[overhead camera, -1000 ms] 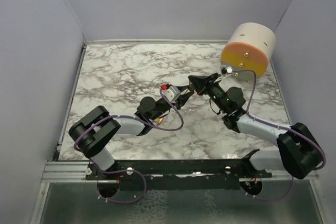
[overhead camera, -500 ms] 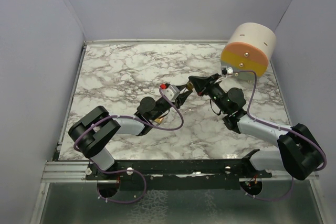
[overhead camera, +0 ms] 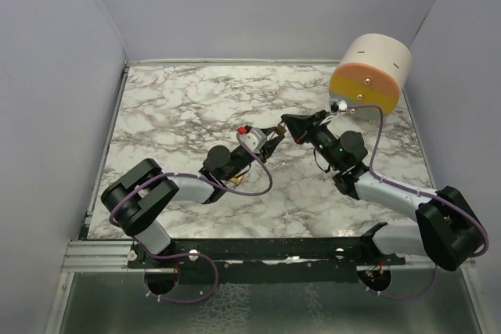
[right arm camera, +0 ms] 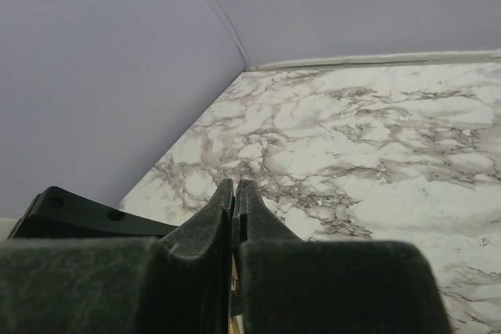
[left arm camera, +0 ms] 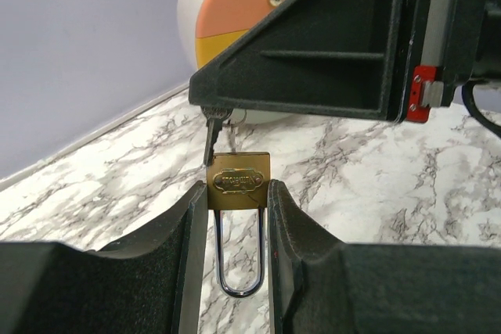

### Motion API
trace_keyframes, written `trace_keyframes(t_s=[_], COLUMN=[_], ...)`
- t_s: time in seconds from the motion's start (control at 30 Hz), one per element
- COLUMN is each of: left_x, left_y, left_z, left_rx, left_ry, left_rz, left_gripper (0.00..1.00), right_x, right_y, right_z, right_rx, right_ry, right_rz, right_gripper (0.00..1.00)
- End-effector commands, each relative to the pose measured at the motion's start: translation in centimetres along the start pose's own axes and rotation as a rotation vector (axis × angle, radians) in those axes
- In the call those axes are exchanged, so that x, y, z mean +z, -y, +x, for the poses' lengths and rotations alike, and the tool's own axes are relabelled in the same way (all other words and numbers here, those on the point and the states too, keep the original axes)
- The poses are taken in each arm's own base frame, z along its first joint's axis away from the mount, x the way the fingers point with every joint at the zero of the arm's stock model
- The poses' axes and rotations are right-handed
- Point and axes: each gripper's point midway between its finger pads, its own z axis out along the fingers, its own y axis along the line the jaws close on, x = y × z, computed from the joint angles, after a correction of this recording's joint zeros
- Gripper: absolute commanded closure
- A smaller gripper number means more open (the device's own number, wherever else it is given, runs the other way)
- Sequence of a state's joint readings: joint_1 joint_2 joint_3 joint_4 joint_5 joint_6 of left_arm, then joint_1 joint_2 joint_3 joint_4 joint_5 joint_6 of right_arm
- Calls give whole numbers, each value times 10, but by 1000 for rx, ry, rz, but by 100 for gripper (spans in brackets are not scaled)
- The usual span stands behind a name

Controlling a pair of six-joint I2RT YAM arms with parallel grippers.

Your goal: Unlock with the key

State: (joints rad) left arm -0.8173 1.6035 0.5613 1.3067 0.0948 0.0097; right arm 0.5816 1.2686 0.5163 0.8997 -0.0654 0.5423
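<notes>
The brass padlock [left arm camera: 239, 181] is pinched between the left gripper's [left arm camera: 237, 193] fingers [left arm camera: 275, 209] near the middle of the marble worktop [overhead camera: 180, 107]. In the left wrist view its shackle [left arm camera: 239, 260] points toward 6 o'clock. The body carries an oval embossed brand plate, too small to read. The right gripper [right arm camera: 236, 192] has its fingers pressed together on the key [left arm camera: 211, 142], hiding the bow. The blade tip meets the padlock's 11 o'clock corner; whether it has entered a keyway cannot be told. A cream-and-orange drum [overhead camera: 369, 76] stands at the worktop's 2 o'clock corner.
</notes>
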Motion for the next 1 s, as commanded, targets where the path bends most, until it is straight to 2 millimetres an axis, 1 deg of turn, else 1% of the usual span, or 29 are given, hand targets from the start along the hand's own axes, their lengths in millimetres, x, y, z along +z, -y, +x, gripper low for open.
trace_keyframes(t_s=[0.0,0.17,0.3,0.37,0.53,0.67,0.8,0.97], left_x=[-8,-19,-26,-29,-37,-37,-34,-28], left_y=[-3,-2,-2,-2,-6,-6,-7,-7], left_z=[-16,-8,-8,-10,-24,-33,-36,-34], left_rx=[5,2,35,61,115,135,147,149], left_ry=[48,24,33,54,152,208,243,247], left_rz=[-14,-16,-14,-11,-33,-35,-37,-35], left_gripper=[100,100,100,100,100,100,100,100], right_x=[1,3,3,2,2,1,-3,-7], right_y=[0,0,0,-1,-5,-12,-17,-27], right_z=[-16,-23,-24,-24,-26,-29,-29,-28], right_rx=[-48,-69,-77,-85,-119,-145,-192,-225], right_ry=[38,56,53,50,41,31,37,29], right_rz=[24,32,31,30,12,-21,-60,-116], right_gripper=[99,99,99,99,99,99,99,99])
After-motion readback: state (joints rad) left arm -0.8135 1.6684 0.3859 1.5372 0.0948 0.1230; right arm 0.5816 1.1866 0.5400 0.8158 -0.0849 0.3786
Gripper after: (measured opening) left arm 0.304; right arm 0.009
